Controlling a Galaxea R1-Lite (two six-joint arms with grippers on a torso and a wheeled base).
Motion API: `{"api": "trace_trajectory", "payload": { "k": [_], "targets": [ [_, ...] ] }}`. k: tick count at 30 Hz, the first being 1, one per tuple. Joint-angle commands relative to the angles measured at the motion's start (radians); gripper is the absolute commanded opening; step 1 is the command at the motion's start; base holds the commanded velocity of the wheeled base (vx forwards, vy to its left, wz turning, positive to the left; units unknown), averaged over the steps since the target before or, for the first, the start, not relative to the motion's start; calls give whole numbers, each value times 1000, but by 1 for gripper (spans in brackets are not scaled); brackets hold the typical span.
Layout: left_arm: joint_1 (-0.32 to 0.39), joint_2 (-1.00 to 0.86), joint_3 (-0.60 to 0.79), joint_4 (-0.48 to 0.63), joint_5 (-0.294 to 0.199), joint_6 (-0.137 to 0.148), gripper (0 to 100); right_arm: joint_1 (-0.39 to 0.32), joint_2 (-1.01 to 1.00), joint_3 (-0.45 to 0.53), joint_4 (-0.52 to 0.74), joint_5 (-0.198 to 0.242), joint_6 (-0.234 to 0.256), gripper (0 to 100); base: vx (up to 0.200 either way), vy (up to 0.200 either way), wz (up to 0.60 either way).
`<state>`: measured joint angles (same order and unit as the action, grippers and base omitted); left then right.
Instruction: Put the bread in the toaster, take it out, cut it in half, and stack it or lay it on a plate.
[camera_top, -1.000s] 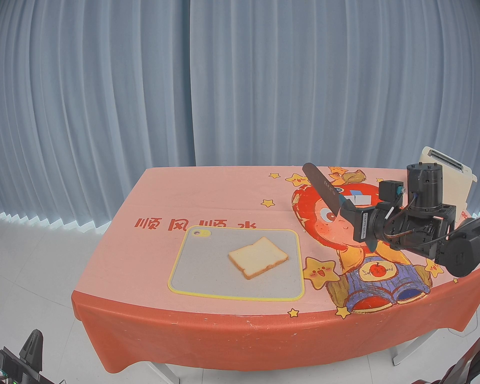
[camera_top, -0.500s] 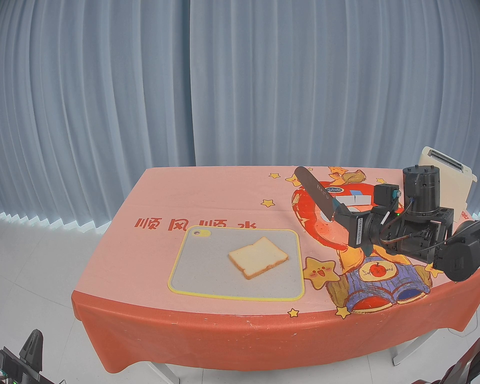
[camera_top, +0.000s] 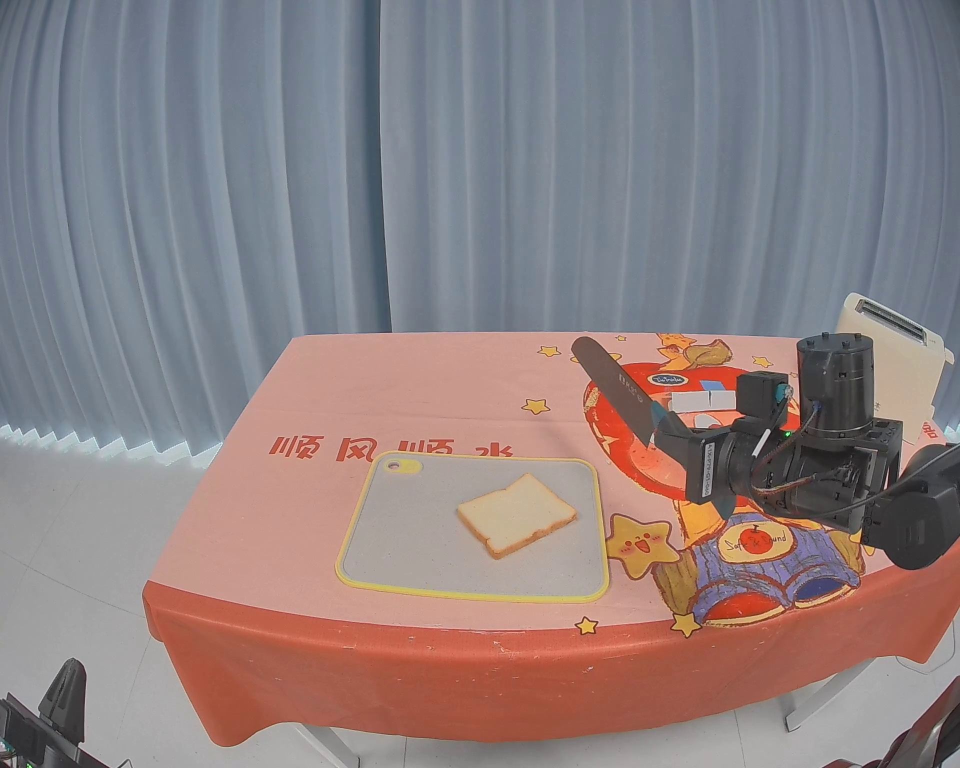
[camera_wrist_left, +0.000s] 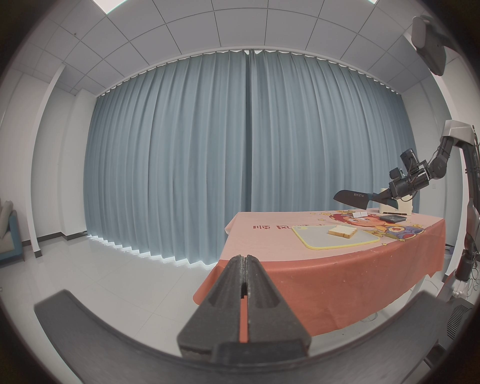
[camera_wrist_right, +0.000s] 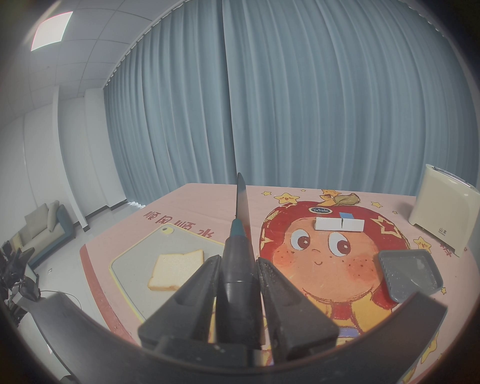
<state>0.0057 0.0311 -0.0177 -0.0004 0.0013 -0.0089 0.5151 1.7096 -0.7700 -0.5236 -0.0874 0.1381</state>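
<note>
The right gripper (camera_top: 688, 445) has its fingers clamped on the handle of a dark knife (camera_top: 615, 385). The blade points to the far left, raised above the table (camera_top: 400, 390) and right of the cutting board (camera_top: 410, 530). The bread slice (camera_top: 517, 514) lies flat and whole on that board, toward its right side.

The step in hand looks like the cut. To do it well, the blade should probably be carried over the slice's middle, edge down and square across it. A short sawing stroke would then keep the soft crumb from being squashed or dragged, since nothing pins the bread.

The left gripper (camera_wrist_left: 243, 270) hangs low, well off the table's near left corner, fingers pressed together on nothing. The toaster (camera_top: 900, 355) stands at the far right.

In the head view the right arm covers the grey plate (camera_wrist_right: 410, 270). Which way the blade's edge faces is hard to make out, as is how browned the bread is.
</note>
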Motion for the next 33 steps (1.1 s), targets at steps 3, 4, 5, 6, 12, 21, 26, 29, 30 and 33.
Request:
{"api": "trace_trajectory", "payload": {
  "k": [3, 4, 5, 6, 12, 21, 26, 29, 30, 33],
  "targets": [
    [0, 1, 18, -1, 0, 0, 0, 5, -1, -17, 1, 9, -3, 0, 0, 0, 0],
    [0, 1, 18, -1, 0, 0, 0, 6, -1, -17, 1, 9, -3, 0, 0, 0, 0],
    [0, 1, 18, -1, 0, 0, 0, 16, 2, -22, 1, 9, -3, 0, 0, 0, 0],
    [0, 1, 18, 0, 0, 0, 0, 25, 4, -23, 1, 9, -3, 0, 0, 0, 0],
    [0, 1, 18, -1, 0, 0, 0, 95, 24, -15, 1, 8, 0, 0, 0, 0, 0],
    [0, 1, 18, 0, 0, 0, 0, 132, 13, 1, -1, 8, 3, 0, 0, 0, 0],
    [0, 1, 18, -1, 0, 0, 0, 148, 10, 3, -1, 3, 3, 0, 0, 0, 0],
    [0, 1, 18, -4, 3, -2, 0, 158, 12, 3, -1, 0, 5, 0, 0, 0, 0],
    [0, 1, 18, -4, 3, -2, 0, 158, 12, 3, -1, 0, 5, 0, 0, 0, 0],
    [0, 1, 18, -6, 3, 0, 0, 160, 19, 5, -1, 0, 15, 0, 0, 0, 0]
  ]
}}
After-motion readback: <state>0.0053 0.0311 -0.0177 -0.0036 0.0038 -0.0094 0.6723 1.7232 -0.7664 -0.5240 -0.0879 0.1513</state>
